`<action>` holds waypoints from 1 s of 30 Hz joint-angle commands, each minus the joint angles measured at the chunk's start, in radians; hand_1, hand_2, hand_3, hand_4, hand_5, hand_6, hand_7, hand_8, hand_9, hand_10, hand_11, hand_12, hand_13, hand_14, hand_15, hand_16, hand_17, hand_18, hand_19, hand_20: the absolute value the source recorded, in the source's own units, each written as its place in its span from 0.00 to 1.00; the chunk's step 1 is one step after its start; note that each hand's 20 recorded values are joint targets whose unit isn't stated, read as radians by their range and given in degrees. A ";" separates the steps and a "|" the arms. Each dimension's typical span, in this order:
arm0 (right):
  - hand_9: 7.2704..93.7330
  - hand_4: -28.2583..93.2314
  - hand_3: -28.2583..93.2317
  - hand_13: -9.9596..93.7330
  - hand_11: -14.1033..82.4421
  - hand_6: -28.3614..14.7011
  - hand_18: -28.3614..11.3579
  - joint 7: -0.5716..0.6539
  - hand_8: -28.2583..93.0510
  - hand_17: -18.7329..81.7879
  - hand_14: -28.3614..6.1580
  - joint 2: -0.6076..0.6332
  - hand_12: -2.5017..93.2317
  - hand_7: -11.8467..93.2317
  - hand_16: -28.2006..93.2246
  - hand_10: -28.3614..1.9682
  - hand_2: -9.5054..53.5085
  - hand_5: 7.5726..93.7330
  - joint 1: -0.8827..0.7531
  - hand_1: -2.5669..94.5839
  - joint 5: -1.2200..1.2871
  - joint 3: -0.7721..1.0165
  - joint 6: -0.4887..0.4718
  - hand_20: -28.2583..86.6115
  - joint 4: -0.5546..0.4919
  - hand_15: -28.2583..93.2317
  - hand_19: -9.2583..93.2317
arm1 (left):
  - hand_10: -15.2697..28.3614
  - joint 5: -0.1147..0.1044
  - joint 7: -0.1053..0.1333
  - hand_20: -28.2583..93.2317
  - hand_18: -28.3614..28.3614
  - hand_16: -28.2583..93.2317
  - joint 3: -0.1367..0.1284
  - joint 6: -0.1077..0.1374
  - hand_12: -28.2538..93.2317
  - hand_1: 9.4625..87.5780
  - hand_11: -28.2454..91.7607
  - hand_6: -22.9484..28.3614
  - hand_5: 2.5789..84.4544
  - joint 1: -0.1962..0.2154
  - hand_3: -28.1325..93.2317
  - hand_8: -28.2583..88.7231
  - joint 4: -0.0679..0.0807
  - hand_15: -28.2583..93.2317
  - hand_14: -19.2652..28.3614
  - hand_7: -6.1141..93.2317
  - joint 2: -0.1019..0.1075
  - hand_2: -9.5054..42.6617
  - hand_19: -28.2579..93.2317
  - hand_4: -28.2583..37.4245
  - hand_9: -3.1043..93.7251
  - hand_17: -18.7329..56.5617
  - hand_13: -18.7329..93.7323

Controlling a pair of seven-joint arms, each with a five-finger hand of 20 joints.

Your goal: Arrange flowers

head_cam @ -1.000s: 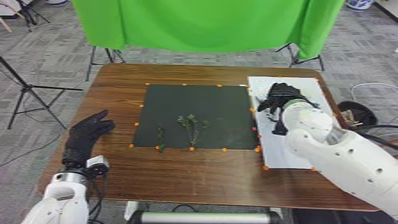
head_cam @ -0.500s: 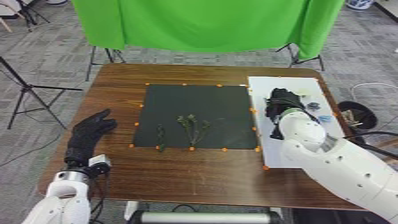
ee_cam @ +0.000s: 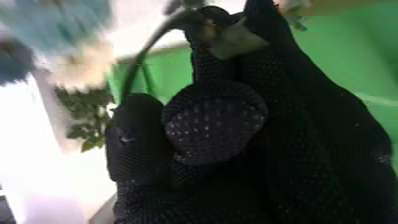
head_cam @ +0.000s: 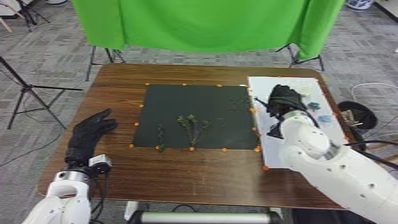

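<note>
My right hand (head_cam: 284,99) is over the white board (head_cam: 277,159); fingers and thumb are curled round a thin green stem. In the right wrist view the stem (ee_cam: 153,44) rises from beside the thumb of my right hand (ee_cam: 213,125). A faint sprig (head_cam: 238,103) shows over the black mat's right edge. On the mat (head_cam: 182,95) lie a branched green stem (head_cam: 192,130) and a narrow one (head_cam: 161,138). Blue flowers (head_cam: 324,118) and a pale flower (head_cam: 304,90) lie right of my right hand. My left hand (head_cam: 89,132) is relaxed at the table's left.
The brown table (head_cam: 178,175) surrounds the mat and board. Small orange markers line their edges. A dark bin (head_cam: 357,116) stands off the table's right side. A green cloth (head_cam: 209,25) hangs behind the table.
My right hand and forearm have shifted, uncovering the blue and pale flowers on the board. The faint sprig now shows left of the hand. My left hand has hardly moved.
</note>
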 commanded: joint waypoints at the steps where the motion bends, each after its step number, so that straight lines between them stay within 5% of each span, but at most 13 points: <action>1: 1.00 0.12 0.73 1.00 0.39 0.62 0.55 -0.018 0.29 0.91 0.80 -0.050 0.31 0.27 0.43 0.61 0.00 0.89 -0.009 0.65 -0.064 -0.020 0.009 0.54 -0.150 0.69 0.96 | 0.67 0.005 -0.013 0.38 0.70 0.21 0.001 -0.015 0.33 0.22 0.41 0.48 0.57 0.019 0.84 0.18 -0.003 0.43 0.75 0.20 -0.001 0.15 0.27 0.05 0.57 0.39 0.55; 8: 1.00 0.13 0.73 1.00 0.39 0.61 0.59 -0.041 0.29 0.93 0.81 -0.110 0.31 0.27 0.42 0.61 0.00 0.89 -0.011 0.65 -0.070 -0.097 -0.033 0.53 -0.197 0.69 0.94 | 0.67 0.008 -0.014 0.38 0.70 0.21 -0.001 -0.018 0.33 0.22 0.41 0.49 0.57 0.018 0.84 0.18 -0.004 0.43 0.75 0.20 0.004 0.14 0.27 0.06 0.57 0.39 0.54; 30: 1.00 0.14 0.72 1.00 0.39 0.61 0.61 0.042 0.29 0.94 0.80 -0.186 0.30 0.27 0.41 0.60 0.00 0.89 -0.060 0.65 0.016 -0.081 -0.096 0.53 -0.078 0.68 0.91 | 0.67 0.006 -0.023 0.38 0.70 0.21 -0.012 -0.021 0.33 0.21 0.41 0.49 0.57 0.039 0.84 0.18 -0.012 0.43 0.75 0.20 0.001 0.13 0.27 0.07 0.56 0.39 0.54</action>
